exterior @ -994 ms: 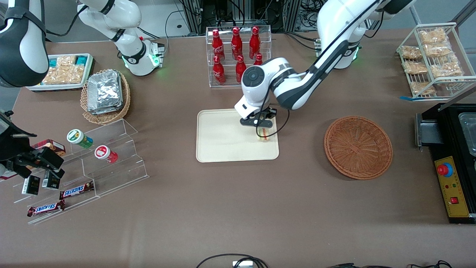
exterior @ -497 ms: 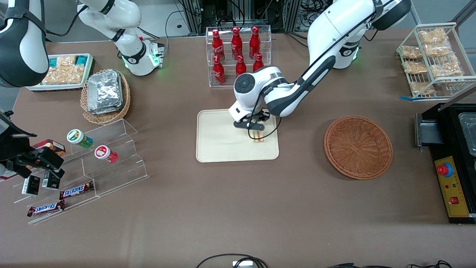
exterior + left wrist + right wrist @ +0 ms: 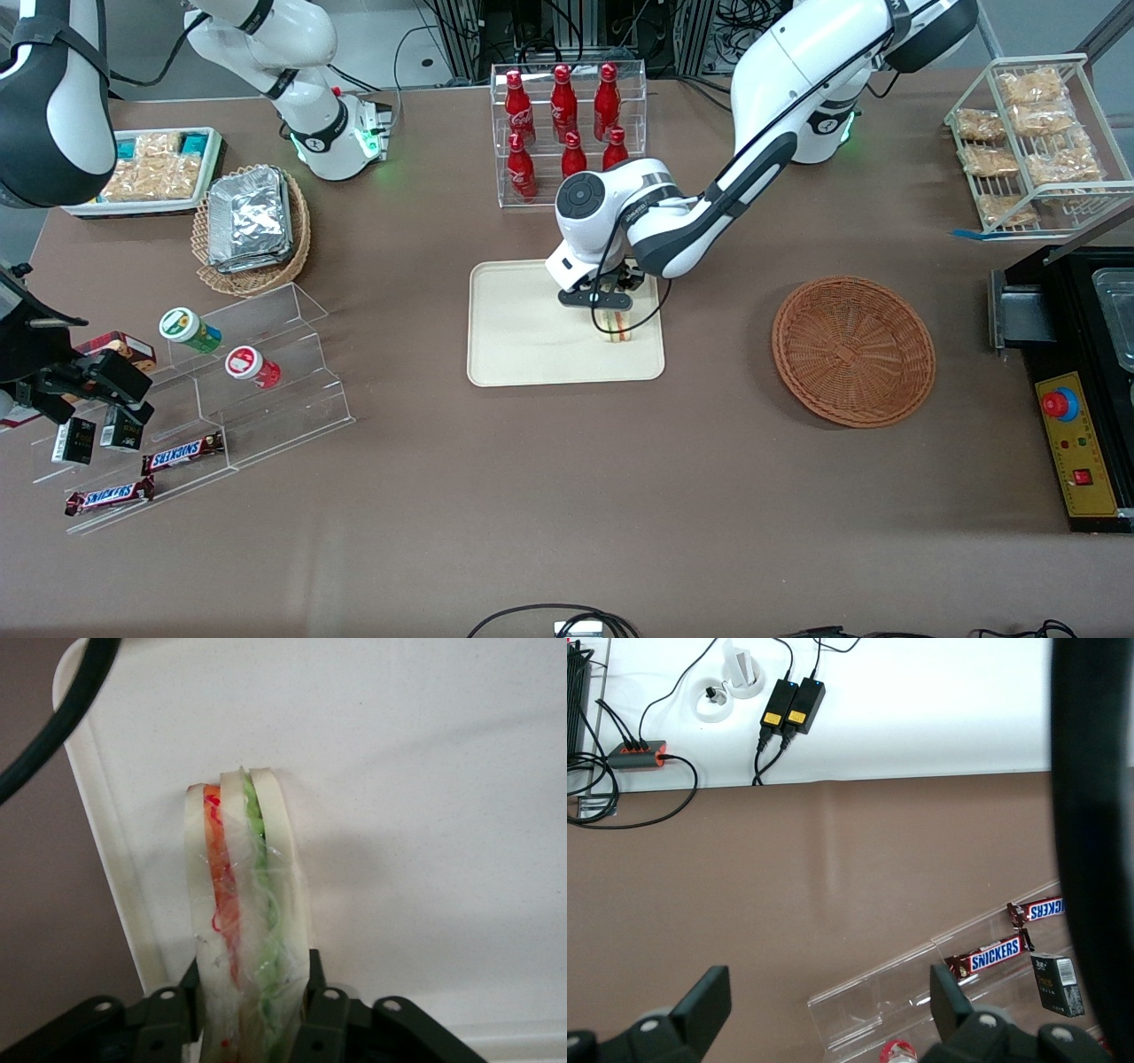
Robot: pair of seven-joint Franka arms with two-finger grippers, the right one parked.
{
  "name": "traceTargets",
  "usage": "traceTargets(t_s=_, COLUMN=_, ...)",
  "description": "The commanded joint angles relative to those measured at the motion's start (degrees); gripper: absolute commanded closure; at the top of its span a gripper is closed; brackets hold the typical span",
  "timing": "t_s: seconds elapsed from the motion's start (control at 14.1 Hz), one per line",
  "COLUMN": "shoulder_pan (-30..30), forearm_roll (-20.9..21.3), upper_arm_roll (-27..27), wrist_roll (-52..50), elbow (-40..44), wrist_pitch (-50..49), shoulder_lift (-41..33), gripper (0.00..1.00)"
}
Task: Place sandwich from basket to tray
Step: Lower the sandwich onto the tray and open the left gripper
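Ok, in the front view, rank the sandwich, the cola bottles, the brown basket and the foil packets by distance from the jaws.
Gripper over the tray.
1. Sandwich, between the opening jaws.
2. Cola bottles, farther from the camera.
3. Brown basket, toward the working arm's end.
4. Foil packets, toward the parked arm's end.

The gripper is letting go of the sandwich between both fingers. The sandwich stands on edge on the tray, close to its rim.

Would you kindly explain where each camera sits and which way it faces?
Front view: high, facing both arms; tray, empty basket, gripper.
Left wrist view: on the working wrist, looking down at the gripper opening around the sandwich, on the tray.
Right wrist view: parked gripper's fingers, Snickers bars.
Front and left wrist share sandwich and tray.
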Motion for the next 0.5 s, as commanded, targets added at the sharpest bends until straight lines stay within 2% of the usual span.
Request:
traceTargets(t_s=0.0, shoulder_pan=-0.94, forearm_roll=1.55, upper_arm_roll=0.48, wrist_roll=-1.75, elbow=0.98, wrist_pitch=-1.12, shoulder_lift=-0.21, gripper=0.01)
traceTargets(t_s=0.43, shoulder_pan=0.11, forearm_roll=0.58, upper_arm_roll=0.4, wrist_roll=-1.84, elbow=7.48, wrist_pitch=-6.65, shoulder_lift=-1.18, gripper=0.01)
